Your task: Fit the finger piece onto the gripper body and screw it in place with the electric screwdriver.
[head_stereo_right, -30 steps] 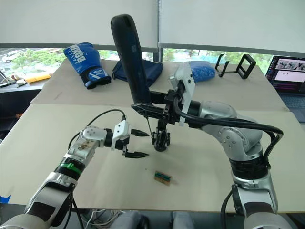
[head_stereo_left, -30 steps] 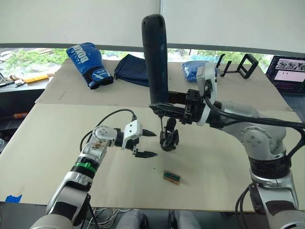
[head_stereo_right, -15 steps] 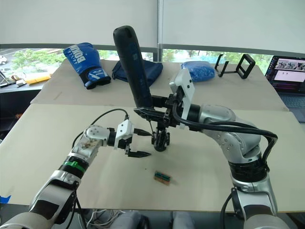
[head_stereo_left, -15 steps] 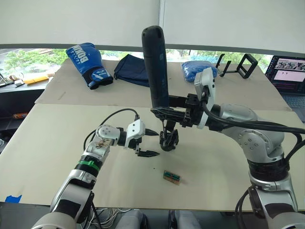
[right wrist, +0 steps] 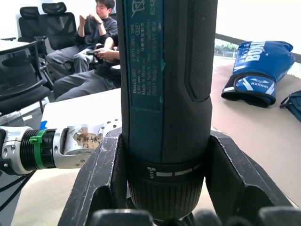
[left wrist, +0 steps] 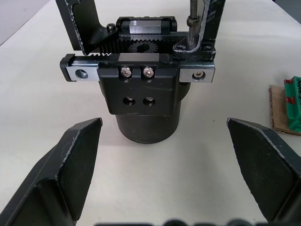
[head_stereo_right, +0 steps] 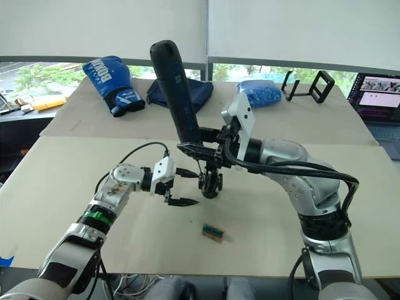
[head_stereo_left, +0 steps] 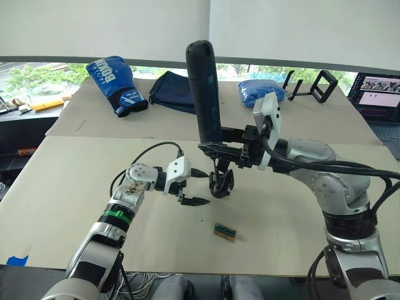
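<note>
Change: left tool [head_stereo_left: 199, 186] has crept right toward the gripper body [head_stereo_left: 221, 182], fingers spread, empty.
Right tool [head_stereo_left: 220, 141]: clamped on the electric screwdriver [head_stereo_left: 204, 87], upright, bit at the body mid-tabletop.
Meaning: left likely bracing before driving.

My paper-covered table [head_stereo_left: 75, 187] stands in an office-like lab, with window blinds [head_stereo_left: 100, 28], a laptop [head_stereo_left: 378, 94], and seated people [right wrist: 89, 52] on office chairs [right wrist: 51, 19] nearby.
</note>
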You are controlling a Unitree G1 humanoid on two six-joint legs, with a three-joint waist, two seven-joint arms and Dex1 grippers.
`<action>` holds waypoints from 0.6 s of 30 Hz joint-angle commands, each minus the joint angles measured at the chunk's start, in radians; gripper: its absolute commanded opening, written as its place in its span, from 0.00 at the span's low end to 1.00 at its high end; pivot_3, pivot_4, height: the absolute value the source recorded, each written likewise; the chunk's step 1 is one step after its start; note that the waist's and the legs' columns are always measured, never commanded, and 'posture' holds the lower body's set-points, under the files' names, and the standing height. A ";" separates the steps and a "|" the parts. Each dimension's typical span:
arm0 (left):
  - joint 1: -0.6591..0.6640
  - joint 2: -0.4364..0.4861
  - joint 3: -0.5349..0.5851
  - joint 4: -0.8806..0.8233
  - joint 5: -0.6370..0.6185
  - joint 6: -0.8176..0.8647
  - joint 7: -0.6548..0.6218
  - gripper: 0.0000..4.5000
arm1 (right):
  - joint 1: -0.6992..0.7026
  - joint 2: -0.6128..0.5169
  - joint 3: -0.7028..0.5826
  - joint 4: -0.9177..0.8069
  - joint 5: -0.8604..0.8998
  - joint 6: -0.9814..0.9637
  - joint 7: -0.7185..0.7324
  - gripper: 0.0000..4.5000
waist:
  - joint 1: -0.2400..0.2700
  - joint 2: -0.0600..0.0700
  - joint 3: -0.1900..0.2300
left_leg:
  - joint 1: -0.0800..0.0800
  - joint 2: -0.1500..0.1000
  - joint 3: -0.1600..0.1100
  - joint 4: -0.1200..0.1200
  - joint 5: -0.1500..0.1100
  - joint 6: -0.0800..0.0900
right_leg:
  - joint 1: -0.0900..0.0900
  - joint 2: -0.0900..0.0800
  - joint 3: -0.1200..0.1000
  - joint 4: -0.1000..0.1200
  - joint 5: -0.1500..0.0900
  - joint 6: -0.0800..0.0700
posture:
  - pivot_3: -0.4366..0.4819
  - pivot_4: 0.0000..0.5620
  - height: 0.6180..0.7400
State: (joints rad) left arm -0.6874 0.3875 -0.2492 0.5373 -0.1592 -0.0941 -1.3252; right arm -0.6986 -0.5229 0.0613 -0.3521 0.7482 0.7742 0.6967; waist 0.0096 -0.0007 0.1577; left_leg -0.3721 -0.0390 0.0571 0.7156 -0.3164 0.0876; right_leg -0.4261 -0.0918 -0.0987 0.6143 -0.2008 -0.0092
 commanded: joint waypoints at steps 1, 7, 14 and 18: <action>0.001 -0.002 0.011 -0.033 -0.005 -0.017 -0.001 1.00 | -0.014 0.007 -0.048 -0.024 -0.005 -0.055 0.012 0.42 | 0.000 0.000 0.000 | 0.000 0.000 0.000 0.000 0.000 0.000 | 0.000 0.000 0.000 0.000 0.000 0.000 | 0.48 0.27 1.00; 0.001 -0.001 0.011 -0.035 -0.005 -0.019 -0.003 1.00 | -0.013 0.012 -0.048 -0.020 -0.018 -0.059 0.021 0.42 | 0.000 0.000 0.000 | 0.000 0.000 0.000 0.000 0.000 0.000 | 0.000 0.000 0.000 0.000 0.000 0.000 | 0.48 0.27 1.00; -0.001 0.000 0.013 -0.036 -0.006 -0.018 -0.002 1.00 | 0.000 0.012 -0.051 -0.019 -0.032 -0.061 0.031 0.42 | 0.000 0.000 0.000 | 0.000 0.000 0.000 0.000 0.000 0.000 | 0.000 0.000 0.000 0.000 0.000 0.000 | 0.48 0.27 1.00; 0.001 0.001 0.013 -0.044 -0.007 -0.014 -0.002 1.00 | 0.008 0.015 -0.050 -0.019 -0.038 -0.066 0.034 0.42 | -0.001 0.000 0.000 | 0.000 0.000 0.000 0.000 0.000 0.000 | 0.000 0.000 -0.001 0.000 0.000 0.000 | 0.48 0.27 1.00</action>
State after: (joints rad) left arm -0.6872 0.3876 -0.2492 0.5316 -0.1592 -0.0941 -1.3252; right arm -0.6834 -0.5150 0.0593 -0.3430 0.7071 0.7626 0.7203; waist 0.0090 -0.0007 0.1577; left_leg -0.3719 -0.0389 0.0573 0.7155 -0.3162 0.0873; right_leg -0.4261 -0.0916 -0.0992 0.6143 -0.2008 -0.0092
